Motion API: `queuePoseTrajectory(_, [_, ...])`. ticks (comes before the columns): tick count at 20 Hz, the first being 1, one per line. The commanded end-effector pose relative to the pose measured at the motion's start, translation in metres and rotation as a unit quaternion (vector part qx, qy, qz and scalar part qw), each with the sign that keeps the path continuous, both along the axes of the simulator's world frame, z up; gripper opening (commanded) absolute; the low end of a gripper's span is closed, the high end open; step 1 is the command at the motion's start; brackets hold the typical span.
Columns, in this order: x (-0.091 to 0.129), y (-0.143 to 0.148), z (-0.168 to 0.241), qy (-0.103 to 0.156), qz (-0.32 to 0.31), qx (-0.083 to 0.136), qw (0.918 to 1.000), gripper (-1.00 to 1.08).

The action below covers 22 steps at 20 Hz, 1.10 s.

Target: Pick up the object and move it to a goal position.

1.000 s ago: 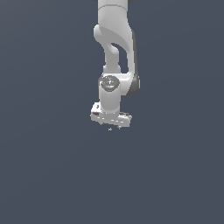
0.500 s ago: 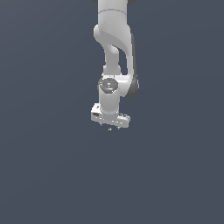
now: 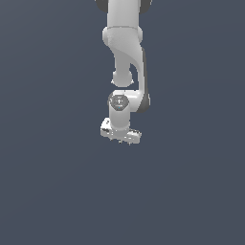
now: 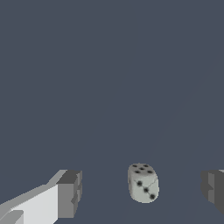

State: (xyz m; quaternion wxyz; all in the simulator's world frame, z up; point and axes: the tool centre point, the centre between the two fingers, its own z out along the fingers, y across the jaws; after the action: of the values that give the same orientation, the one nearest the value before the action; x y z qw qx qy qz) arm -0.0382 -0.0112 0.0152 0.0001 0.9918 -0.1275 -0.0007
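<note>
White with black dots, the dice (image 4: 143, 182) sits on the flat grey tabletop (image 4: 109, 78), between the two fingers (image 4: 70, 194) of the hand (image 4: 142, 192). The hand is open wide, and neither finger touches the dice. In the exterior view, the white arm (image 3: 125, 57) hangs straight down with the hand (image 3: 120, 139) at its end.

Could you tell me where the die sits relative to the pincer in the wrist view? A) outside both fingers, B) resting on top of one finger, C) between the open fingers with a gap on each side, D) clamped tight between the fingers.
C: the die sits between the pincer fingers, with bare floor showing on either side.
</note>
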Motion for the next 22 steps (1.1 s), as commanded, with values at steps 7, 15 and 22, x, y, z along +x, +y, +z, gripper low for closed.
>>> queuePoseTrajectory(7, [0.001,0.000,-0.006,-0.001,0.000,0.000,1.0000,-1.00])
queuePoseTrajectory(15, [0.001,0.000,-0.006,0.000,-0.001,0.000,1.0000,-1.00])
queuePoseTrajectory(22, [0.011,-0.007,-0.006,0.000,-0.001,0.000,1.0000,-1.00])
